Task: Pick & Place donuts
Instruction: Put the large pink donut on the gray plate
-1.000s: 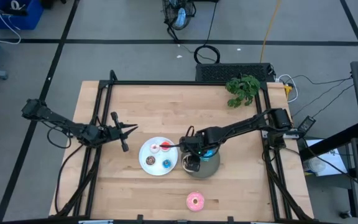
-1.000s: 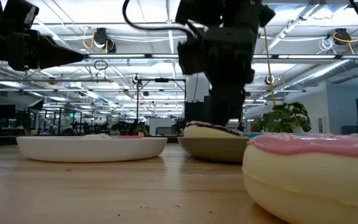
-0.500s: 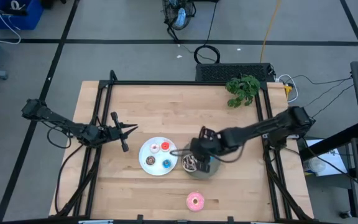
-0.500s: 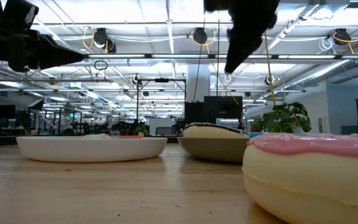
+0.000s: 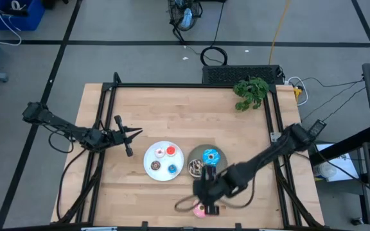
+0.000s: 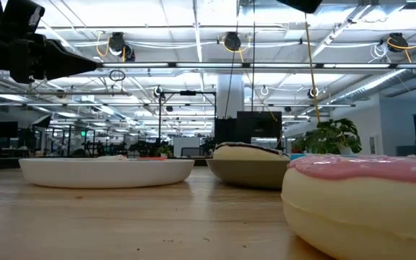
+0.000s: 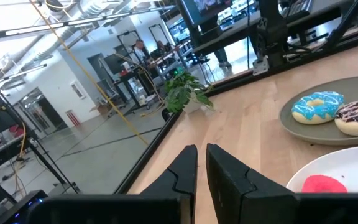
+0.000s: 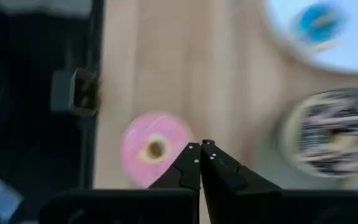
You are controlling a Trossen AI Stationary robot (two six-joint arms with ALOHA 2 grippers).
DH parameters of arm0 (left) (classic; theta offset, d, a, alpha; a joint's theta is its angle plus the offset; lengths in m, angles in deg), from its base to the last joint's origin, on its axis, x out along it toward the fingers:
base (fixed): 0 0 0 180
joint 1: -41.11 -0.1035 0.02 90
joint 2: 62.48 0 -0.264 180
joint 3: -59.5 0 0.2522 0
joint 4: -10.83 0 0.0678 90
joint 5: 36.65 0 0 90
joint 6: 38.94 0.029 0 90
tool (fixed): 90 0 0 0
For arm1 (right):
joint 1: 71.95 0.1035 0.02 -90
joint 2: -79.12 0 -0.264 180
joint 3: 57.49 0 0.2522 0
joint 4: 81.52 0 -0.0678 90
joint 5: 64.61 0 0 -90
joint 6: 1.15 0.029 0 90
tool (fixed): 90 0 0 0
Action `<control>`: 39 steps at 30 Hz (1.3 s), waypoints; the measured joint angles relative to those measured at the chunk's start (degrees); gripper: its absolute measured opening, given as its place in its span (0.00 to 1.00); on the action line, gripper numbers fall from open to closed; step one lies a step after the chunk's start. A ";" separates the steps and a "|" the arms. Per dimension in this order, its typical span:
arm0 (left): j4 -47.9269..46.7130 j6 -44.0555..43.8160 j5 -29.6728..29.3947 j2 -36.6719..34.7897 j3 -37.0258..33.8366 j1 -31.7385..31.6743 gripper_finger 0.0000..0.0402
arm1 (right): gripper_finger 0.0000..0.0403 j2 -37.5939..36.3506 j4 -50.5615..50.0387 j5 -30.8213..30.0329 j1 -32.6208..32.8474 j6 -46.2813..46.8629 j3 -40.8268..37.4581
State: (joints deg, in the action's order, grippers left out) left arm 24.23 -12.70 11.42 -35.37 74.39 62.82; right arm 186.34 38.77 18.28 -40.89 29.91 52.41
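The white plate (image 5: pixel 164 172) holds the tiny donuts: red (image 5: pixel 171 151), white-pink (image 5: pixel 160 152), dark brown (image 5: pixel 155 166) and blue (image 5: pixel 173 169). The grey plate (image 5: pixel 194 154) holds the blue sprinkled donut (image 5: pixel 211 156) and the chocolate sprinkled donut (image 5: pixel 196 168). The pink donut (image 8: pixel 151 149) lies flat on the table near its near edge. My right gripper (image 8: pixel 201 148) is shut and empty, high above the pink donut's edge. My left gripper (image 7: pixel 201 152) is slightly open and empty, left of the white plate.
A green plant (image 5: pixel 250 91) stands at the table's far right corner. A black frame runs along the table's edges (image 5: pixel 108 115). Bare wood lies at the far side and the near left. The pink donut fills the low view's right (image 6: pixel 360 198).
My right gripper has risen from the grey plate and gone toward the table's near edge, and now hangs over the pink donut. The blue sprinkled donut, hidden under the arm before, now shows on the grey plate.
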 joint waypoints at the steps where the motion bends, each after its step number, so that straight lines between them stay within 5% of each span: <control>1: -0.02 0.00 0.00 0.01 0.00 0.00 0.10 | 0.00 2.04 -0.40 1.42 0.50 -0.28 1.39; 6: -0.02 -0.02 -0.09 0.00 0.00 0.00 0.10 | 0.00 9.08 -5.28 5.65 0.93 -0.68 8.43; 15: -0.41 0.04 -0.11 -0.01 0.00 0.00 0.10 | 0.00 15.94 -16.31 3.91 0.95 -5.01 22.21; 31: -0.44 0.13 -0.11 0.01 0.00 0.00 0.10 | 0.02 16.19 -14.84 5.27 0.55 -11.34 22.56; 39: -0.44 0.13 -0.11 -0.01 0.00 0.00 0.10 | 0.24 16.49 -11.57 5.79 1.02 -13.13 20.25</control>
State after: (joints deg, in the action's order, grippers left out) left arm 23.79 -12.57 11.31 -35.38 74.39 62.82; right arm 202.84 27.20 24.07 -39.87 16.78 72.66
